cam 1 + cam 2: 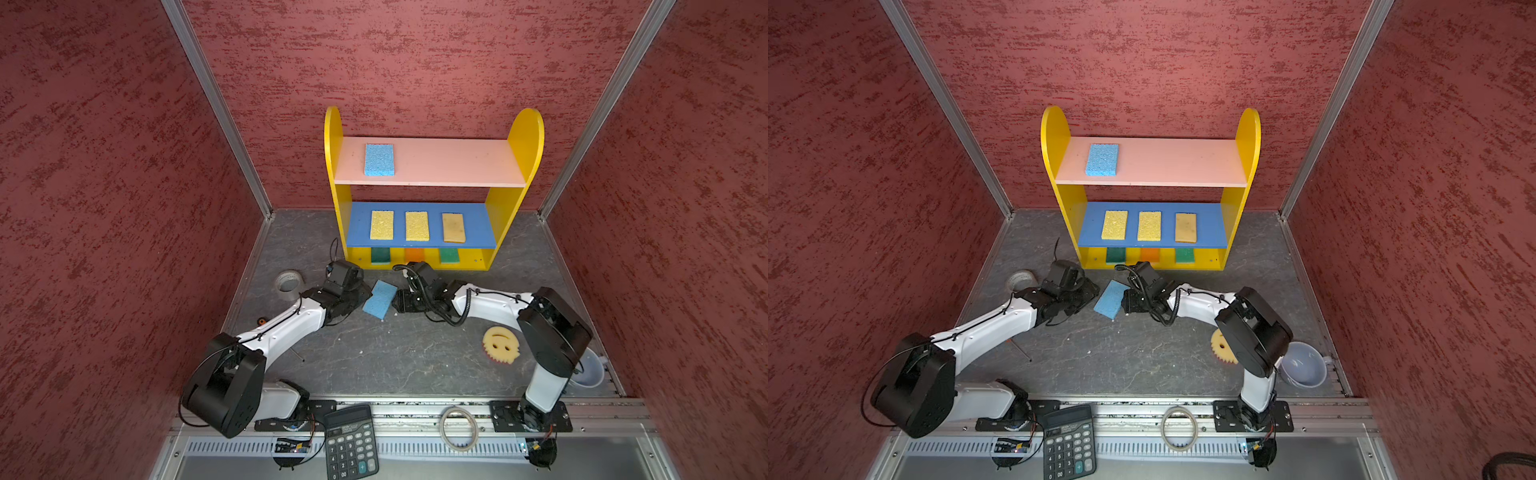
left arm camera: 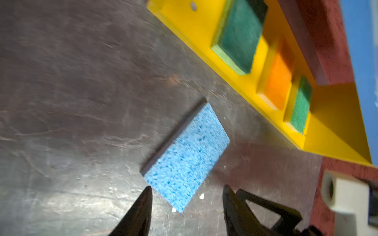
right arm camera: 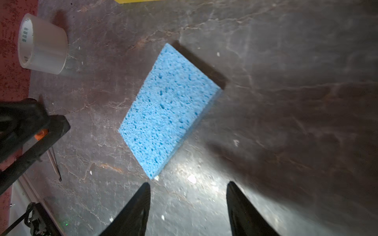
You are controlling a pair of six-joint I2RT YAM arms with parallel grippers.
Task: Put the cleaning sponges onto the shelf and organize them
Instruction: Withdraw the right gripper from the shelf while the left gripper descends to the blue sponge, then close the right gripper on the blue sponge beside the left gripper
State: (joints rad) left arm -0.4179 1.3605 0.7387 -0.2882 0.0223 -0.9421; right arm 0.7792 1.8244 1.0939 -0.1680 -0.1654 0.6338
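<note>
Yellow three-tier wooden shelf (image 1: 525, 137) holds seven foam sponges (image 1: 379, 160). Before it, a blue rectangular sponge (image 1: 379, 298) lies between left gripper (image 2: 187, 187) and right gripper (image 3: 188, 183), both spread, empty.

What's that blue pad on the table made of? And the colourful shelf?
Blue pad: soft sponge foam, it seems; matte, pitted all over with open pores. Shelf: likely painted wood or board; flat panels, smooth colour coats, no grain showing, so plastic cannot be excluded.
</note>
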